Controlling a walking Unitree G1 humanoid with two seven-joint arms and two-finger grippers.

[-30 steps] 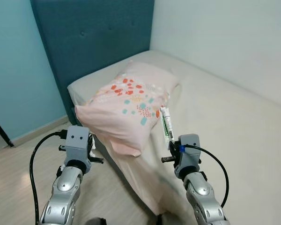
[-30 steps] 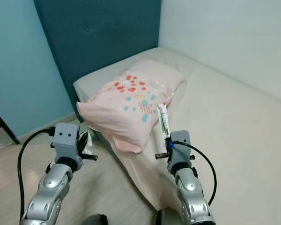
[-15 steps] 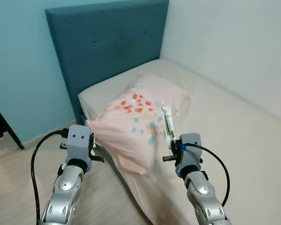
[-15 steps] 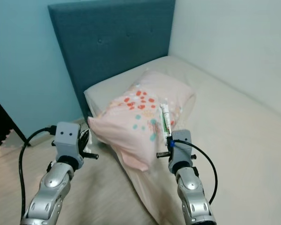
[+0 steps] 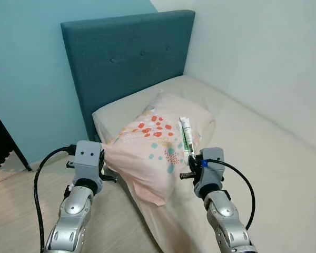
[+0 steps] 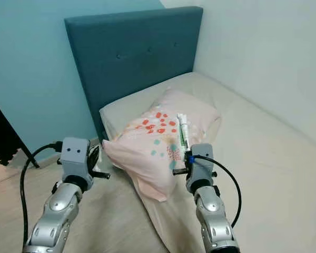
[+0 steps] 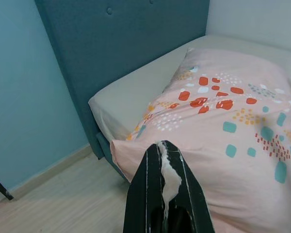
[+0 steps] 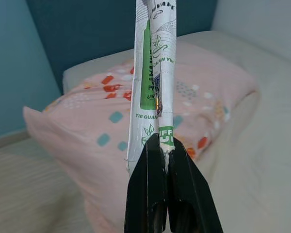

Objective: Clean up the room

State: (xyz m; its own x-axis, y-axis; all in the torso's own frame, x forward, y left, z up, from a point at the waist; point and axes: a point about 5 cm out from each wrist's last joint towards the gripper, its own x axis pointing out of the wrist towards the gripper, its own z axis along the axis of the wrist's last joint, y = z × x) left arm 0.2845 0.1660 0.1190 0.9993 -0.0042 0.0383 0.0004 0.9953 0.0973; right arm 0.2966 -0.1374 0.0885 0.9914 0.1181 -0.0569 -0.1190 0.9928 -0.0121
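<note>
The right pincer (image 8: 157, 145) pinches a white-and-green packet (image 8: 153, 73) upright above the pillow (image 5: 152, 145) on the bed (image 5: 263, 158), apparently carrying it off as litter. The left pincer (image 7: 167, 158) grips a white scrap (image 7: 169, 174).

Cream-sheeted bed (image 5: 263, 158) with patterned pink pillow (image 5: 158, 142), perhaps overhanging.

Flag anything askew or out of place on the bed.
The pillow sits crooked, one corner hanging off the mattress edge towards the floor. The bed otherwise looks tidy.
</note>
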